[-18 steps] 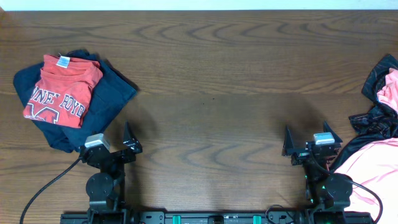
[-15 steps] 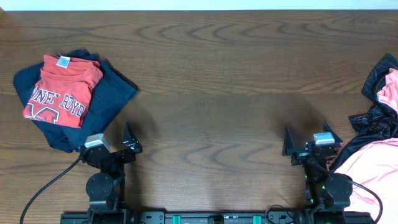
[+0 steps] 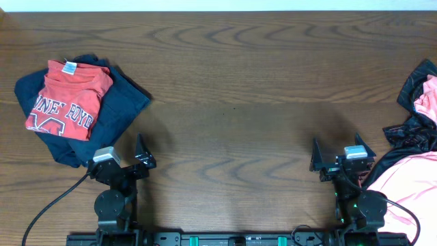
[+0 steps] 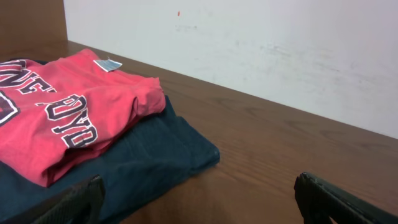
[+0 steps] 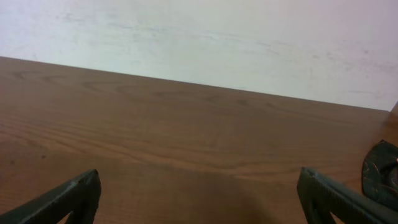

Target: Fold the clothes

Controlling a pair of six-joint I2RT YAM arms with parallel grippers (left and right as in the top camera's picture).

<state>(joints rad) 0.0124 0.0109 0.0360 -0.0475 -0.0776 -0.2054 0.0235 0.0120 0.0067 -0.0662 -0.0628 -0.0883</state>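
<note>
**A:** Where do the clothes lie?

**B:** At the two ends of the table (image 3: 232,102). On the left, a folded red shirt (image 3: 68,99) sits on top of a navy cloth (image 3: 119,102). On the right, a pink cloth (image 3: 406,188) and a black cloth (image 3: 413,133) lie crumpled together and run past the edge of the overhead view.

**A:** And the room between them?

**B:** Bare wood spans the whole middle, from the navy hem across to the black one and back to the far edge under the wall (image 4: 249,37).

**A:** The arms?

**B:** Both sit at the near edge. The left gripper (image 3: 119,160) is just beside the navy cloth's near corner, jaws wide apart with nothing between them. The right gripper (image 3: 338,157) is just beside the black and pink heap, jaws spread the same way and holding nothing.

**A:** What do the wrist cameras add?

**B:** The left wrist view shows the thickness of the shirt's fold, its dark lettering and a blue label (image 4: 108,64) at the neck. It also shows the navy corner lying flat on the wood. One fingertip (image 4: 78,199) shows in front of the navy cloth, but I cannot tell whether it touches. The right wrist view shows wood, wall and a sliver of black cloth at its right edge. Only the overhead view shows the pink cloth, and a cable (image 3: 48,205) curling from the left gripper's wrist camera toward the near left corner.
</note>
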